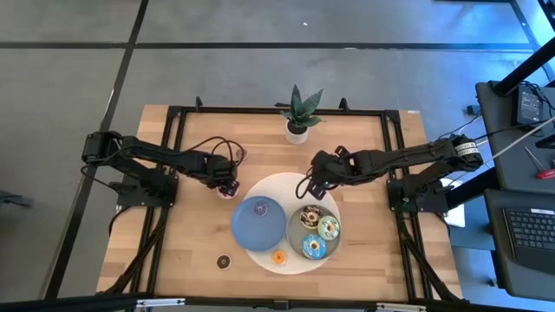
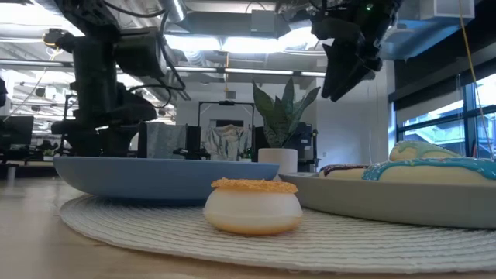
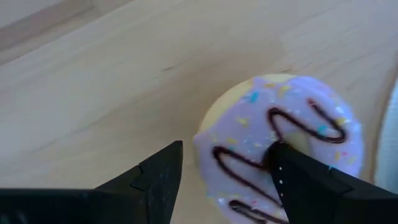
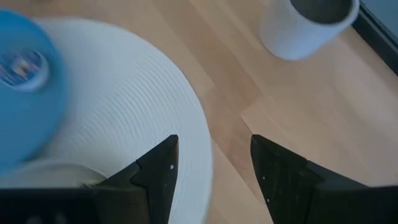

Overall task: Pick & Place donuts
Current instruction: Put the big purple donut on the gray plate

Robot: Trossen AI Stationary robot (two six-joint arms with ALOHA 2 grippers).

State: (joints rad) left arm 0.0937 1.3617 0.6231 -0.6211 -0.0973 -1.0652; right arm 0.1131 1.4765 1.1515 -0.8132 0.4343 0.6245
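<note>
Left gripper (image 3: 225, 180), jaws open astride the purple-iced donut (image 3: 283, 152) at frame centre-right, one in its hole: close squarely; right gripper (image 4: 212, 171) jaws open, empty.

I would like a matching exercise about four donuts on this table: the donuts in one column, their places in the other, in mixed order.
Donuts:
1. orange mini donut
2. brown mini donut
3. blue donut
4. lilac donut

Places:
A. on the grey plate
B. on the bare table
C. at the open left gripper, one finger in its hole
D. on the white mat, off the plates

Pairs: 1-D, 2-B, 3-A, 4-C.

The right gripper hovers open over the mat's edge.
</note>
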